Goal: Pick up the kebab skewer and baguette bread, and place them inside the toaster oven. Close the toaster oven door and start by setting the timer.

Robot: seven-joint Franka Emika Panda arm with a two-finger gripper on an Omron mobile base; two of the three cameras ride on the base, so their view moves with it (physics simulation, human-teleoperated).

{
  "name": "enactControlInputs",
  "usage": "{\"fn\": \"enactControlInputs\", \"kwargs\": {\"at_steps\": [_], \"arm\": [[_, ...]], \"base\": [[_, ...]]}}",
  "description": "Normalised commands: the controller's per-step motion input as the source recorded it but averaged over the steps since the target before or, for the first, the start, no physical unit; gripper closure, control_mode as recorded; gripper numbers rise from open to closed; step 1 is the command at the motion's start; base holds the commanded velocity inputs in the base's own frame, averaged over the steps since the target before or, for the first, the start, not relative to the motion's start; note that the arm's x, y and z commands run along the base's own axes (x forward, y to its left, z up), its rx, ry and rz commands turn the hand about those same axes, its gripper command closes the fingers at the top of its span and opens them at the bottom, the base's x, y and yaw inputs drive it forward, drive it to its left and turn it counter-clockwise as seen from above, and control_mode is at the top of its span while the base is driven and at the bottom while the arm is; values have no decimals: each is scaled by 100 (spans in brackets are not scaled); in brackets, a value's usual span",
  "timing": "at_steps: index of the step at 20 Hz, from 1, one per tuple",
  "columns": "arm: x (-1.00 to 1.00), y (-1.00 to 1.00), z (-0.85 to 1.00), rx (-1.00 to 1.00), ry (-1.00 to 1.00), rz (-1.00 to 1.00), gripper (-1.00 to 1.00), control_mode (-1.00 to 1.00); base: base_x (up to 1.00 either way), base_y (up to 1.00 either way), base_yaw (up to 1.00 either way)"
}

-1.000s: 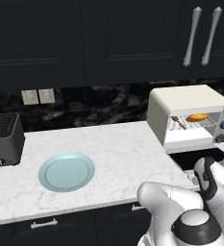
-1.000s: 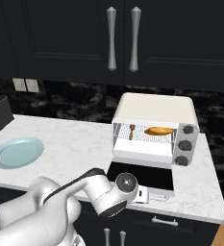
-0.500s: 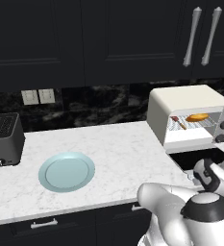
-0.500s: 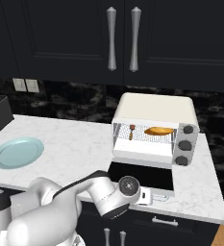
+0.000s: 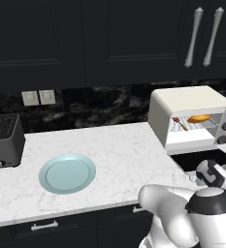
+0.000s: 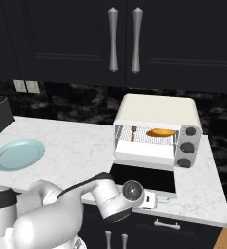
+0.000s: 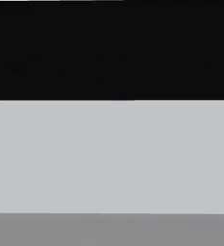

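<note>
The cream-white toaster oven [image 6: 156,131] stands on the counter [image 5: 119,160] with its door [image 6: 143,179] dropped flat, baguette bread [image 6: 160,132] and kebab skewer [image 6: 133,133] on its rack, the gripper [image 6: 156,198] at the door's front edge, jaw state unreadable.

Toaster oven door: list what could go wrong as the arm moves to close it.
1. The toaster oven door lies folded flat and the gripper sits low at its front edge; a poor hold on that edge could slip, leaving the door down.
2. The kebab skewer and baguette bread rest on the wire rack; a hard swing might jolt them.
3. The door reaches near the counter edge, so the arm has little room.
</note>
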Motion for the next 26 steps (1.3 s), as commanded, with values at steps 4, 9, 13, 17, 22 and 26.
{"fn": "enactControlInputs", "kwargs": {"at_steps": [4,9,13,17,22,26], "arm": [[39,1,5,2,0,0,-100,-100],[63,9,30,3,0,0,-100,-100],[82,18,46,3,-1,0,-100,-100],[87,24,63,3,-1,0,-100,-100],[91,34,79,4,-1,-1,-100,-100],[100,47,64,5,-5,-2,-100,-100]], "base": [[0,0,0],[0,0,0],[0,0,0],[0,0,0],[0,0,0],[0,0,0]]}}
